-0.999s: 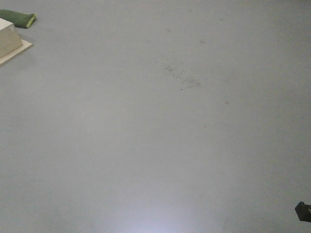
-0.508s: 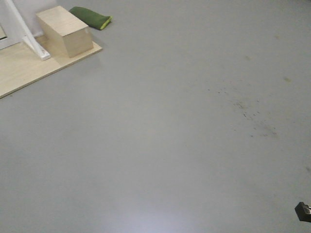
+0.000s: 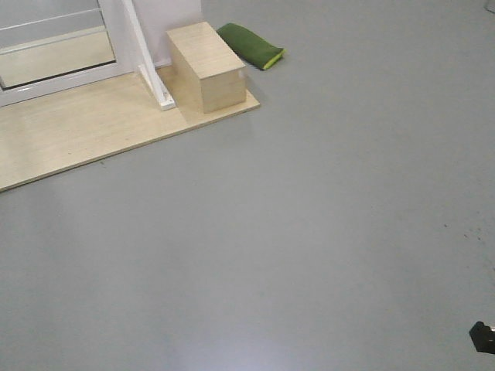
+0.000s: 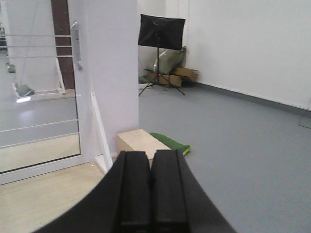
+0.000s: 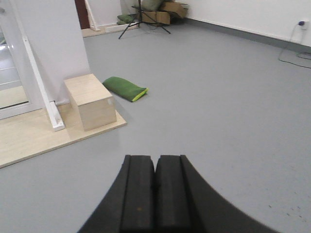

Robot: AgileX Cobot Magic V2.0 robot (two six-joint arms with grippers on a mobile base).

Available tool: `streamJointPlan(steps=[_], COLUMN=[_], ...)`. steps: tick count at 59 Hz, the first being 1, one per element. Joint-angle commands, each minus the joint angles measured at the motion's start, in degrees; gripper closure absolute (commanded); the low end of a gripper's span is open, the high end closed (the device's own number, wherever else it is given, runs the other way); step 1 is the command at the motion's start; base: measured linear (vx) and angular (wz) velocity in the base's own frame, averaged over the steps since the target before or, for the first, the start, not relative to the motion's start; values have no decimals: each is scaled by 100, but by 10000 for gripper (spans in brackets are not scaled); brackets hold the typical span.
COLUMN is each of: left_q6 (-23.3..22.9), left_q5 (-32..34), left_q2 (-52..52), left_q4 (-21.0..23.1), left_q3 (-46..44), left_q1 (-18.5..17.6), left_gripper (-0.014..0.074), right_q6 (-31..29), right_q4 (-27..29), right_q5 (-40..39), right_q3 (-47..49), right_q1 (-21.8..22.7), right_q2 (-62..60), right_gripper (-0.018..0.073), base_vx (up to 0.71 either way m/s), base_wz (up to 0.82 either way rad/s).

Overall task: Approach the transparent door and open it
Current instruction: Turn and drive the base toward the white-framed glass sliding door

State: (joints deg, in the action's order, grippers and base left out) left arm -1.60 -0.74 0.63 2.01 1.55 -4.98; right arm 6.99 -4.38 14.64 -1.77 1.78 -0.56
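The grey floor (image 3: 325,232) fills most of the front view. At its far left lies a pale wooden platform (image 3: 69,139) with a slanted white brace (image 3: 151,68) footed on it. A wooden box (image 3: 207,66) stands at the platform's right end, and a green cushion (image 3: 249,45) lies on the floor just beyond the box. From the left wrist, a white pillar (image 4: 114,73) rises behind the box. Further right, at the back of the room, a black music stand (image 4: 161,32) and cardboard boxes (image 4: 185,74) sit near a white wall (image 4: 252,48).

Half a second ago the front view held the platform, box and cushion in its top left corner. They now sit further right and lower, and the foot of the glass has come into view. The speckled patch on the floor has slipped almost off the right edge.

The glass door (image 4: 48,104) stands at the far left, behind the platform and well apart from both claws. It is clear glass in a white frame, with a long grey handle (image 4: 74,46) upright on its right-hand edge. White horizontal bars show across the pane, though I cannot tell whether they are on it or behind it.

The left claw (image 4: 150,160) has its fingers pressed together with nothing between them, and so does the right claw (image 5: 155,162).
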Motion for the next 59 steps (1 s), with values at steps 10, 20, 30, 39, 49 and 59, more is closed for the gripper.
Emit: streamJointPlan(steps=[10, 20, 30, 39, 49, 59], left_q6=[-48, -48, -48, -48, -48, -48], left_q5=[460, 460, 460, 460, 460, 460], left_q2=[69, 69, 69, 69, 69, 69], left_q4=[13, 13, 13, 13, 13, 13], left_q3=[172, 172, 172, 172, 172, 172], left_q1=[-24, -24, -24, -24, -24, -24], left_gripper=[602, 602, 602, 602, 602, 602], right_q6=[-33, -33, -33, -33, -33, -33], right_q4=[-26, -26, -26, -26, -26, -26], right_q5=[-463, -463, -463, -463, -463, -463], right_q3=[-72, -72, -72, -72, -72, -72], right_q1=[31, 31, 31, 31, 31, 31], right_q2=[-78, -78, -78, -78, -78, -78], right_gripper=[567, 567, 567, 567, 567, 567], base_vx=[65, 64, 63, 63, 62, 60], base_wz=[46, 45, 44, 42, 40, 38])
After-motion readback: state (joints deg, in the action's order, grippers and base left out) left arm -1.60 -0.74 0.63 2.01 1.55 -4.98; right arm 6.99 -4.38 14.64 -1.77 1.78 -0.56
